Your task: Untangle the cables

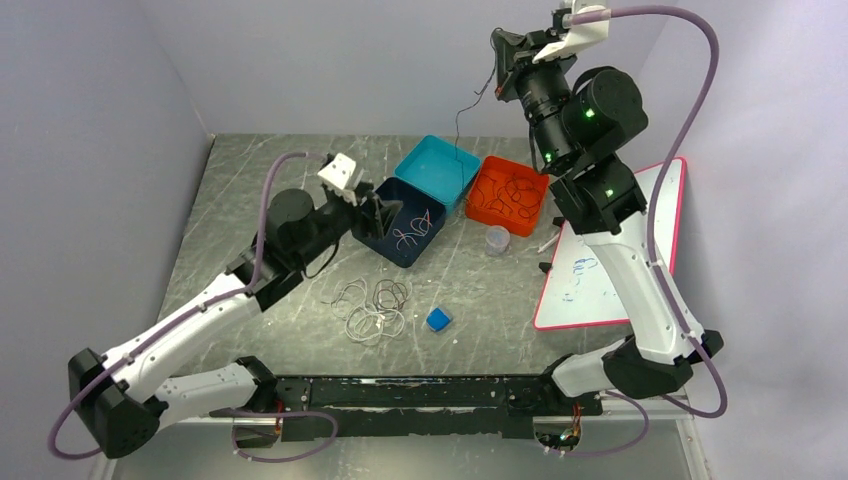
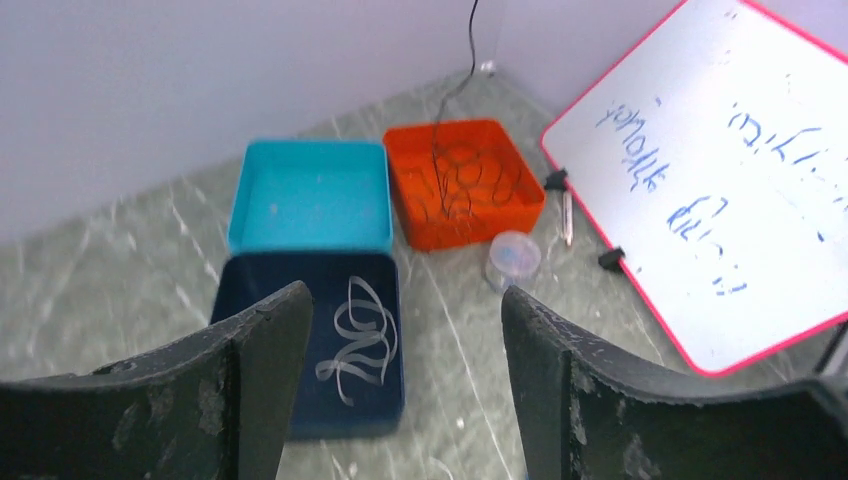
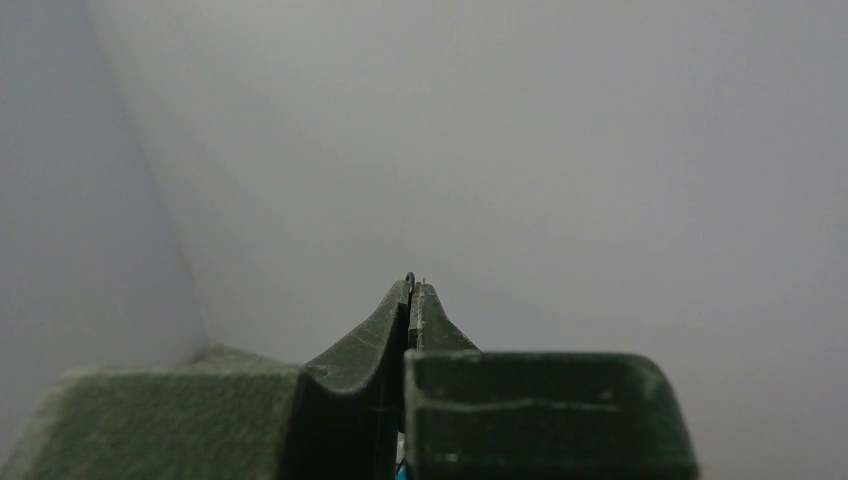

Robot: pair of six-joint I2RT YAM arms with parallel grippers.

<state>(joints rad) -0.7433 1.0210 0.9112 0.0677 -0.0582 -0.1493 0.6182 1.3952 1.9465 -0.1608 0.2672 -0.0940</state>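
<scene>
Table (image 1: 230, 220) looks like a grey marbled slab, smooth, faint sheen, pale streaks. Teal bin (image 1: 437, 168), navy bin (image 1: 385, 245) and orange bin (image 1: 482, 205) are smooth moulded plastic, slightly glossy. Cup (image 1: 497, 240) is clear plastic. Whiteboard (image 1: 600, 270) has a glossy white face and a pink frame. Black cable (image 1: 458, 130) is thin, wiry, matt. Pale cables (image 1: 375, 312) look thin and smooth-coated. Left fingers (image 2: 260, 380) are black, matt, rough, scuffed whitish. Right fingers (image 3: 380, 340) are dark, matt, grainy. Arms (image 1: 190, 335) have glossy white plastic shells and matt black joints. Hoses (image 1: 712, 60) are smooth purple. Walls (image 1: 100, 100) are plain matt grey.
</scene>
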